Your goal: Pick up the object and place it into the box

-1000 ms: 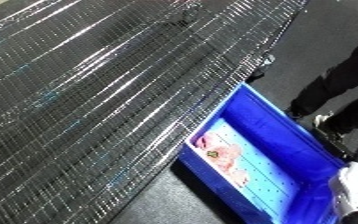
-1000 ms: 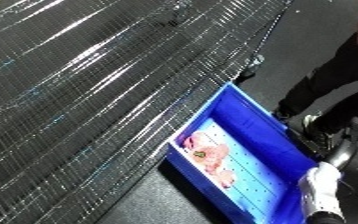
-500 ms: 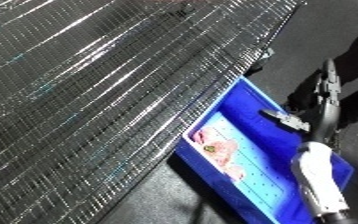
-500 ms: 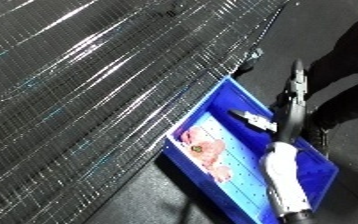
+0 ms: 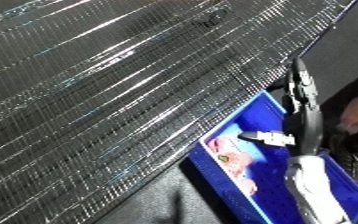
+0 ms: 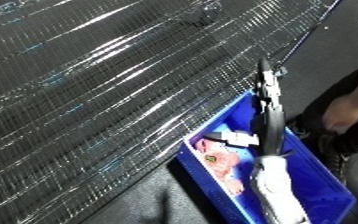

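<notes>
The robot's right hand (image 5: 302,97) stretches out above the blue plastic bin (image 5: 342,194), fingers straight and holding nothing. A pink soft object (image 5: 230,157) lies inside the bin near its far corner, beside the edge of the shiny wire-mesh table (image 5: 113,85).

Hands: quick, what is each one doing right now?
Right hand: open, fingers straight, stretched out over the blue bin, holding nothing.
Left hand: not in view.
</notes>
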You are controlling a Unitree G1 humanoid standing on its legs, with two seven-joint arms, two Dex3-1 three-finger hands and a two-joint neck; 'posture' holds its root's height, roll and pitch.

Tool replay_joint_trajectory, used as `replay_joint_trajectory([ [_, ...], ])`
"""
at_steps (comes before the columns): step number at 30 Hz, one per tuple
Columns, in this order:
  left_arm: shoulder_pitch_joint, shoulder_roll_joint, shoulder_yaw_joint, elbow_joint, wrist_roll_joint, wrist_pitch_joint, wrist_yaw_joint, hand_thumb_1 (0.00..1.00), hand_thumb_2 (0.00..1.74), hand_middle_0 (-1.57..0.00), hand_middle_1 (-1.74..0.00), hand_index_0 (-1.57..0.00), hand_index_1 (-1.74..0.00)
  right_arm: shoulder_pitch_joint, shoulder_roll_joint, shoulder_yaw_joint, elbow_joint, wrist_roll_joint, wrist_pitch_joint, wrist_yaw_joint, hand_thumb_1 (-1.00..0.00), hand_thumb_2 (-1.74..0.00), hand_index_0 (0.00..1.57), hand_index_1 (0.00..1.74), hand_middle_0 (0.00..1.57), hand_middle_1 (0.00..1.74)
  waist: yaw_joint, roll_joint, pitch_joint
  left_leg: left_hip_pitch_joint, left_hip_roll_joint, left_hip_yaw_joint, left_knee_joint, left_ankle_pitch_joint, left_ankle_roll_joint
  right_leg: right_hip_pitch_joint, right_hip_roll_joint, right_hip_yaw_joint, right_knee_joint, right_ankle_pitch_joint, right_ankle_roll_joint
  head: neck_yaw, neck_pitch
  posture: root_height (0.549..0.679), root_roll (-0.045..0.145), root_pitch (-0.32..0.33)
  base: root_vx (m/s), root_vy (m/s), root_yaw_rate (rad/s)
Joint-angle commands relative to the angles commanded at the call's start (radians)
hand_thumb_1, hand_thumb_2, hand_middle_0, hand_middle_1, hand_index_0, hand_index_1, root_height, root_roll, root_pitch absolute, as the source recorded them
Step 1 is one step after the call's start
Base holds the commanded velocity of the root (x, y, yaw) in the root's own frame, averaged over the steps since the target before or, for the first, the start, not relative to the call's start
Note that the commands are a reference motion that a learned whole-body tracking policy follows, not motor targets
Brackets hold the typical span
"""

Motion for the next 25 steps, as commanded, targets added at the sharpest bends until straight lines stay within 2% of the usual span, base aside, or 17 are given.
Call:
replay_joint_trajectory([
  [8, 0.008, 0.002, 0.014, -0.014, 0.011, 0.013, 0.002, 1.00, 1.74, -1.57, -1.74, -1.57, -1.74, -0.026, 0.029, 0.102, -0.009, -0.033, 0.037, 0.035, 0.00, 0.00, 0.00, 0.00, 0.00, 0.00, 0.052, -0.018, 0.000, -0.023, -0.002, -0.026, 0.005, 0.006, 0.0001, 0.000, -0.0006, -0.014, 0.010, -0.005, 0.0003, -0.181, -0.012, 0.638, 0.078, -0.105, -0.016, -0.022, 0.114],
  [16, -0.003, -0.002, 0.026, -0.019, 0.010, 0.019, 0.008, 1.00, 1.74, -1.57, -1.74, -1.57, -1.74, -0.063, 0.033, 0.192, 0.026, -0.063, 0.071, 0.059, 0.00, 0.00, 0.00, 0.00, 0.00, 0.00, 0.099, -0.038, 0.003, -0.040, -0.003, -0.052, 0.014, 0.010, 0.0011, -0.004, -0.0007, -0.030, 0.033, -0.017, -0.0002, -0.351, -0.020, 0.636, 0.073, -0.111, -0.007, -0.029, 0.119],
  [25, -0.007, -0.010, 0.045, -0.024, 0.007, 0.029, 0.012, 1.00, 1.74, -1.57, -1.74, -1.57, -1.74, -0.077, 0.036, 0.233, 0.058, -0.084, 0.090, 0.075, 0.00, 0.00, 0.00, 0.00, 0.00, 0.00, 0.128, -0.055, 0.010, -0.051, -0.001, -0.070, 0.021, 0.012, 0.0016, -0.006, -0.0006, -0.042, 0.057, -0.034, -0.0021, -0.400, -0.029, 0.634, 0.071, -0.115, 0.009, -0.012, 0.065],
])
